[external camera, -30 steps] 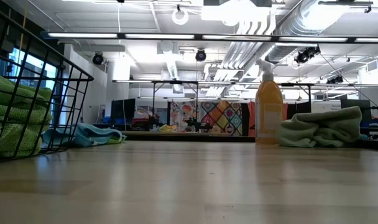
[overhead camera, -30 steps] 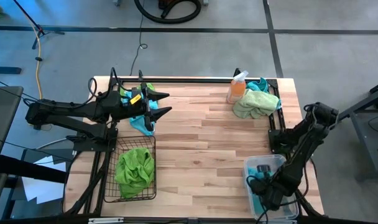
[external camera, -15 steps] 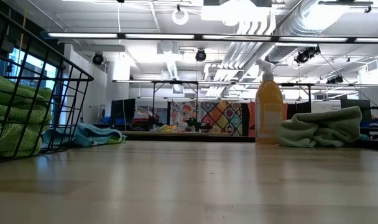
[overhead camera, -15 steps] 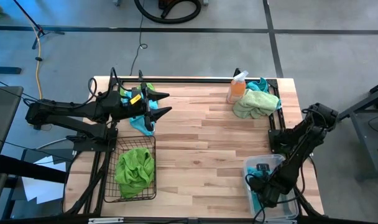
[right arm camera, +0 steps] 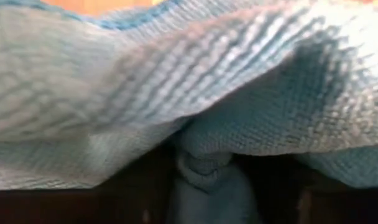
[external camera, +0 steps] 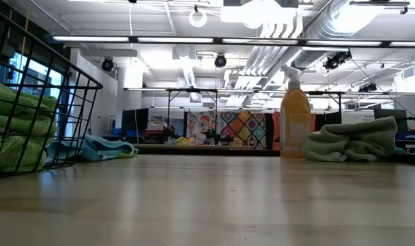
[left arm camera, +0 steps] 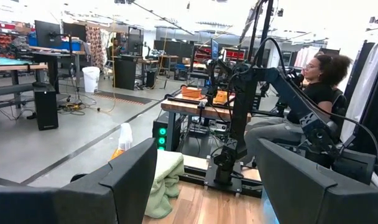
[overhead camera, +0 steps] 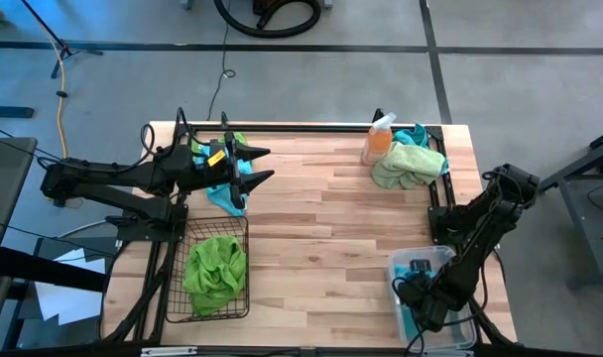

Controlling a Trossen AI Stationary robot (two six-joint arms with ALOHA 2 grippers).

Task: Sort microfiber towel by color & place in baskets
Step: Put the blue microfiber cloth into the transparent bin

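Wooden desk (overhead camera: 321,238): the clear plastic basket (overhead camera: 406,266) sits at the near right corner. The right gripper (overhead camera: 421,302) reaches into it, a turquoise towel (right arm camera: 195,93) draped over its fingers; finger spread cannot be determined. The black wire basket (overhead camera: 237,297) at the near left corner holds a lime green towel (overhead camera: 214,268). The left gripper (overhead camera: 257,166), fingers spread wide, hovers by the far left corner above a turquoise towel (overhead camera: 225,196). Pale green towels (overhead camera: 406,164) and an orange spray bottle (overhead camera: 377,140) occupy the far right corner.
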